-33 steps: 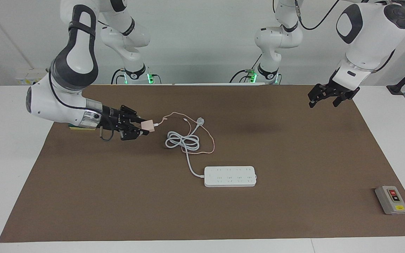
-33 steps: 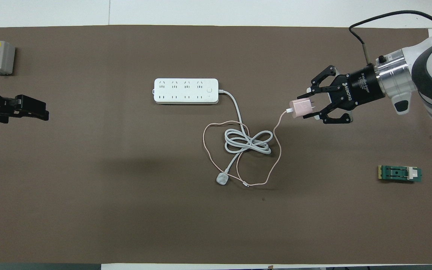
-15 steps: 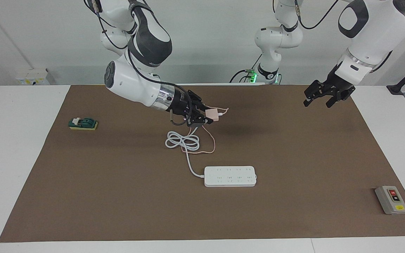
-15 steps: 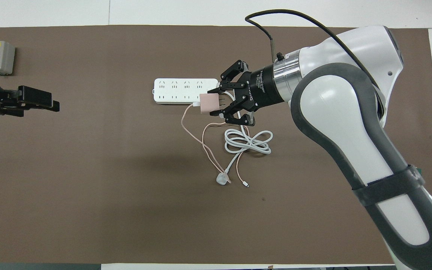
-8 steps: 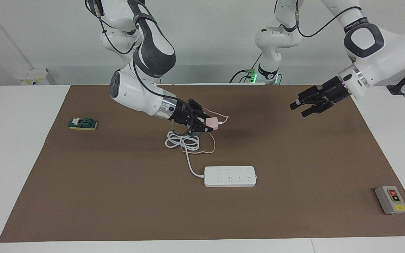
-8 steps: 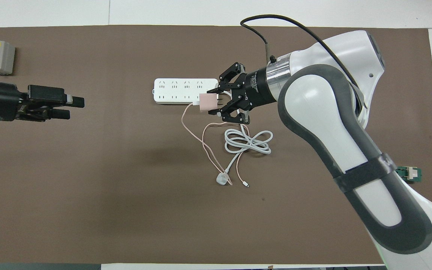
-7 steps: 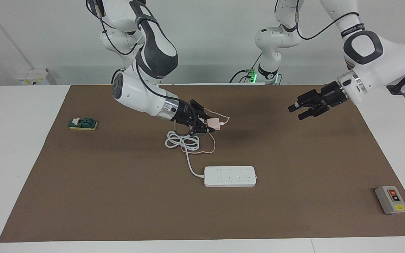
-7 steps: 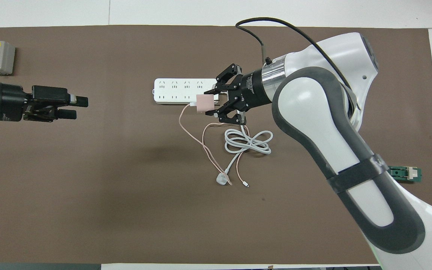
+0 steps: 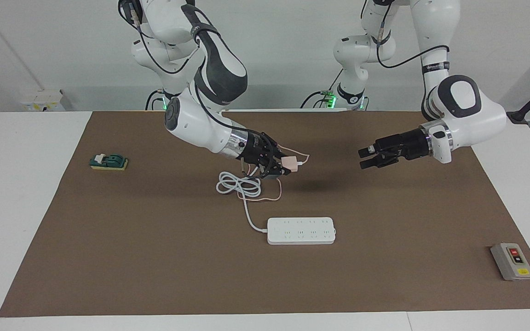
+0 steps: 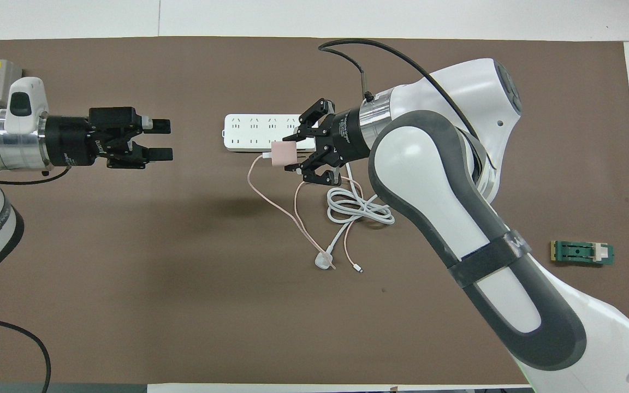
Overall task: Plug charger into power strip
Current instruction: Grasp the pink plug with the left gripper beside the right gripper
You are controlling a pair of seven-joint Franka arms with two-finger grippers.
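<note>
My right gripper [image 9: 287, 168] is shut on the pale pink charger [image 9: 291, 162] and holds it in the air, over the mat between the coiled white cord [image 9: 239, 184] and the power strip [image 9: 301, 230]. In the overhead view the charger [image 10: 282, 154] overlaps the edge of the power strip [image 10: 254, 132], and its thin pink cable [image 10: 276, 204] trails down to the mat. My left gripper [image 9: 365, 157] is open and empty in the air over the mat, apart from the charger, pointing toward it; it also shows in the overhead view [image 10: 162, 140].
The strip's thick white cord [image 10: 361, 207] lies coiled nearer to the robots, ending in a white round plug [image 10: 323, 261]. A grey button box [image 9: 512, 261] stands at the left arm's end. A small green block [image 9: 108, 161] lies at the right arm's end.
My right gripper has carried the charger from the right arm's end to beside the strip's near edge, in the air. My left gripper has swung in and down toward the table's middle.
</note>
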